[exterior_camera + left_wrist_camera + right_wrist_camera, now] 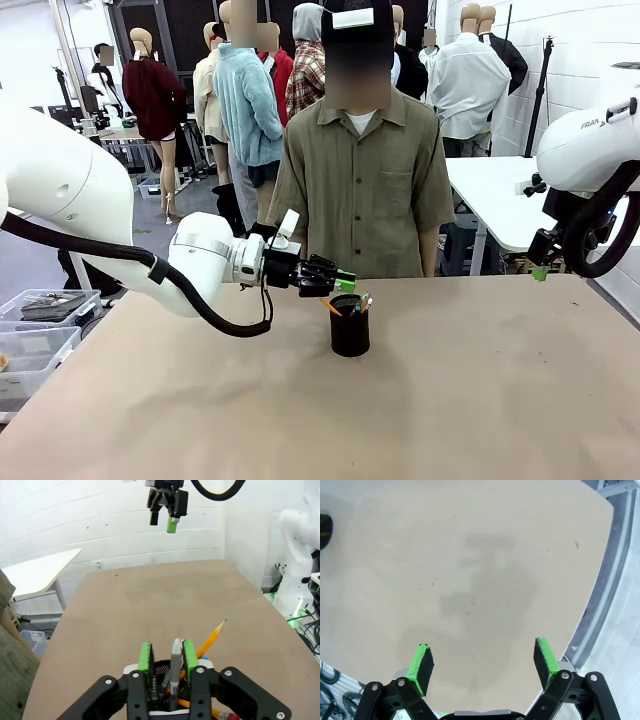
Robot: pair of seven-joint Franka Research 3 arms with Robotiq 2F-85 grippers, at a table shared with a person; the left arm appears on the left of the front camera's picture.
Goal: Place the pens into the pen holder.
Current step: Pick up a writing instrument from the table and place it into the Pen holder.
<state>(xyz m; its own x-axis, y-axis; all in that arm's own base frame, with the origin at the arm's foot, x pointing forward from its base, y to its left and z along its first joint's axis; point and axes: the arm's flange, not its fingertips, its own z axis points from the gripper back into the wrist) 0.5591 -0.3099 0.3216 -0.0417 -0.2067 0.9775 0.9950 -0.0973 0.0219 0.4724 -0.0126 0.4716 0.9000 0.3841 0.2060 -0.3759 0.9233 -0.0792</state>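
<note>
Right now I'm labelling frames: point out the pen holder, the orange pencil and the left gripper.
pen holder [350, 335]: front view, its mesh side wall.
orange pencil [212, 639]: left wrist view, mid-shaft.
left gripper [166, 657]: left wrist view, between its fingertips.

Black mesh pen holder [350, 327], matt brown table [480, 400].

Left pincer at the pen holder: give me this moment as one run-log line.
left pincer: slightly open, grey pen between pads | pen holder: pencil inside | right pincer: open, empty, above table
</note>
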